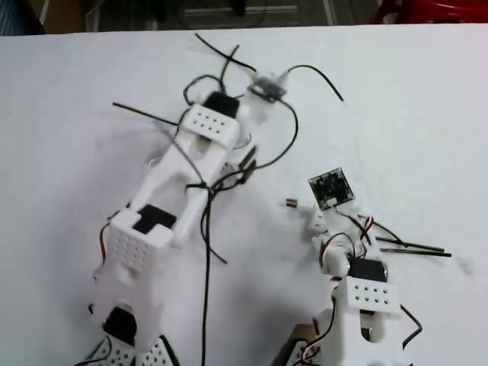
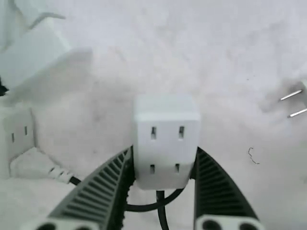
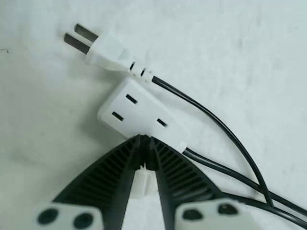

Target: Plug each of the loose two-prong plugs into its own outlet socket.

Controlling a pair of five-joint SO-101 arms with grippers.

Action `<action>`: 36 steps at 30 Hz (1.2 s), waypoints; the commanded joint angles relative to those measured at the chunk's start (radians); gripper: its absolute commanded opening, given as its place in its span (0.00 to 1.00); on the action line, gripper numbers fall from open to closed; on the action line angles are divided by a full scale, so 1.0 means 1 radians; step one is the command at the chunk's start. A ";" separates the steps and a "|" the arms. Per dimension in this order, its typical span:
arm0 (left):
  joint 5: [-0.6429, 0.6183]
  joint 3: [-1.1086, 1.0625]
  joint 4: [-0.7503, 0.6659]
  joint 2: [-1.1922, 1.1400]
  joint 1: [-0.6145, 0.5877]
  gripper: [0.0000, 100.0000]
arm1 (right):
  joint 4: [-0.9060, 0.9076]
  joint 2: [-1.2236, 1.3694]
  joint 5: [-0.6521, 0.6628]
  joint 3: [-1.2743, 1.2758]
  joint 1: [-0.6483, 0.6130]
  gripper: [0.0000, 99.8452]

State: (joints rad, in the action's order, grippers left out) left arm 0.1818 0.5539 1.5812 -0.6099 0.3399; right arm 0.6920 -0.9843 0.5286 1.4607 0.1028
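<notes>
White outlet block stood upper centre in the high view, clamped by the left claw. A second outlet lay on the bench, touching a loose plug. The right claw was fully closed, tips against that outlet.

Fingers clamp the white outlet block (plug prongs lie apart)

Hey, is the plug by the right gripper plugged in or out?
Out. The plug lies beside the outlet, both prongs bare.
</notes>
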 commanded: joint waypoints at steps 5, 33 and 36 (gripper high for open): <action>0.012 0.091 0.104 0.088 0.005 0.09 | -0.012 -0.007 0.003 0.002 -0.012 0.02; 0.199 -0.305 -0.081 0.102 -0.008 0.31 | -0.012 -0.007 0.003 0.002 -0.012 0.02; 0.201 -0.160 0.020 0.102 -0.010 0.31 | -0.012 -0.008 0.003 0.002 -0.012 0.02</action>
State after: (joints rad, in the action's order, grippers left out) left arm 0.3751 0.2516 1.5198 -0.5715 0.3383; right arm 0.6920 -0.9843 0.5286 1.4607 0.1028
